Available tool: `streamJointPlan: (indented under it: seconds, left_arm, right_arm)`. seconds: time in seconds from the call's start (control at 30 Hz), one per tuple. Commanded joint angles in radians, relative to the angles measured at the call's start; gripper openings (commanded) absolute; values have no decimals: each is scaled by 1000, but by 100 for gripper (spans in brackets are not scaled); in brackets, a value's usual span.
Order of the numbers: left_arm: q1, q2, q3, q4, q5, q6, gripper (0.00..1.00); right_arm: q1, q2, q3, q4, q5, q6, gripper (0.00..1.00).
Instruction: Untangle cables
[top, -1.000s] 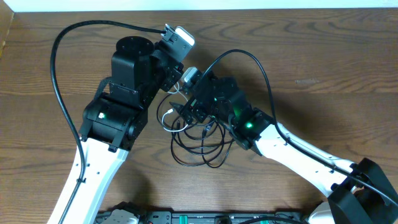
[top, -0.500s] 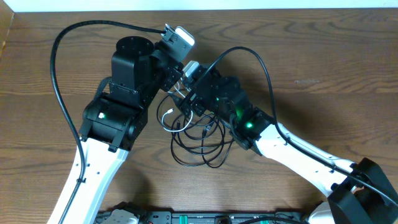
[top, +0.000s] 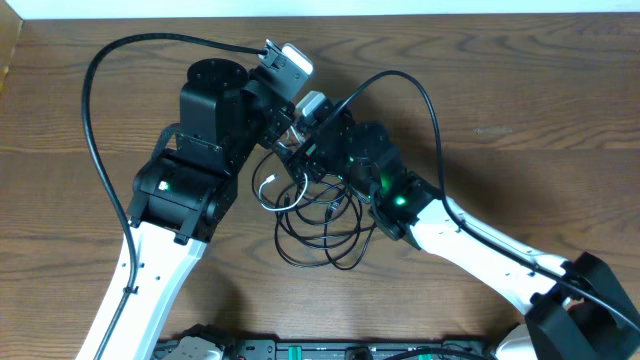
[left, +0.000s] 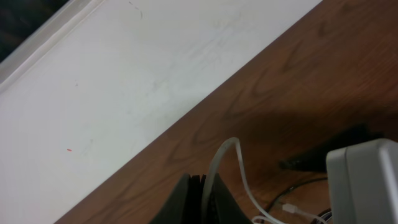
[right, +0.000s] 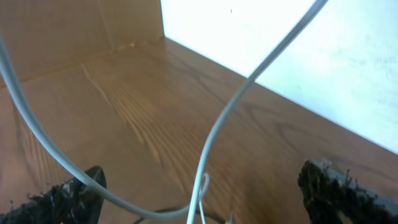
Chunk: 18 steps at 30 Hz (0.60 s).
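Cables (top: 318, 238), black loops snarled with a white one, lie in a heap at the middle of the wooden table (top: 520, 90), just under the tips of both arms. The left claw (left: 198, 190) is clenched on the white cable (left: 230, 155), which arcs up from its tips. The right claw (right: 199, 183) stands released, fingers spread wide, with a white strand hanging between them.

Cables (top: 320, 235) lie at the middle of the table (top: 520, 90). Left gripper (top: 283, 135) and right gripper (top: 297, 165) sit close together at their far edge.
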Motion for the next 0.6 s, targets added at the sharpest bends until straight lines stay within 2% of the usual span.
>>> streamJointPlan:
  seconds: [0.0, 0.2, 0.27, 0.33, 0.37, 0.47, 0.5, 0.57]
  left_arm:
    - [4, -3, 10, -1, 6, 3, 8]
    - [4, -3, 10, -1, 6, 3, 7]
    - [4, -3, 10, -1, 6, 3, 7]
    - [4, -3, 10, -1, 6, 3, 8]
    - [4, -3, 10, -1, 6, 3, 8]
    - [4, -3, 10, -1, 6, 3, 7]
    - [4, -3, 10, -1, 6, 3, 8]
    - [4, -3, 10, -2, 6, 2, 8]
  right_arm:
    - [-6, 61, 6, 39, 7, 19, 94]
    - [-5, 126, 6, 131, -22, 50, 88]
    - [-5, 131, 6, 133, -23, 55, 82]
    - [-5, 131, 6, 132, -23, 58, 67]
    - [-5, 131, 6, 132, -23, 58, 55]
    - [-5, 131, 6, 132, -23, 58, 7]
    - [-5, 131, 6, 129, -23, 57, 1]
    - [-5, 131, 6, 129, -22, 57, 1]
